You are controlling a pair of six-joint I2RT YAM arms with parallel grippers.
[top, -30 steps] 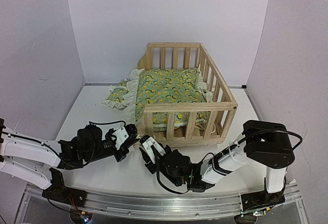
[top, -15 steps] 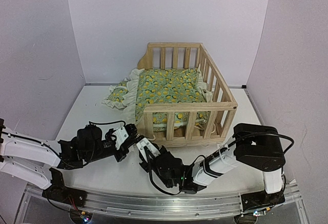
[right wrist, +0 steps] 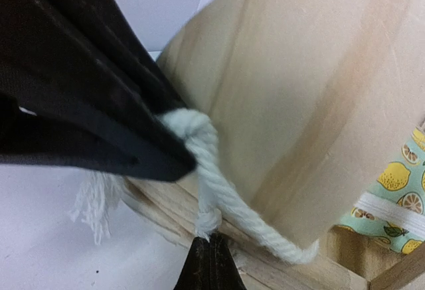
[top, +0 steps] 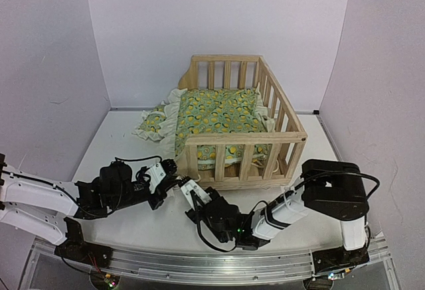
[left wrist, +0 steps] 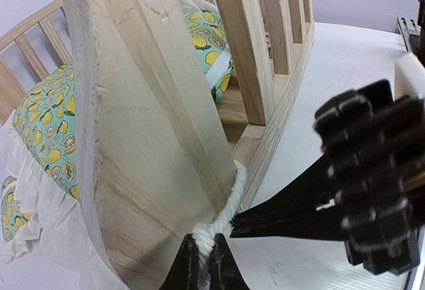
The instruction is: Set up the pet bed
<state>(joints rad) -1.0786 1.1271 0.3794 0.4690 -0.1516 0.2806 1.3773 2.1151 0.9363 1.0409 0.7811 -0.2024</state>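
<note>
Left gripper (left wrist: 204,258) pinched shut on rope (left wrist: 230,190) at bed (top: 247,140) corner; right gripper (right wrist: 211,255) clamped on same rope just beside. 2 grips, guessing to work knot (right wrist: 192,125).

Pale pine slatted pet bed frame (top: 285,131) on white counter (top: 113,144), centre-back. Green-yellow ruffled cushion (top: 216,112) in it, spilling over the left side. Small matching pillow (top: 153,123) left of frame. White twisted rope (left wrist: 226,197) at near-left post: left tool (top: 172,168) to its left, right tool (top: 183,184) before it.
</note>
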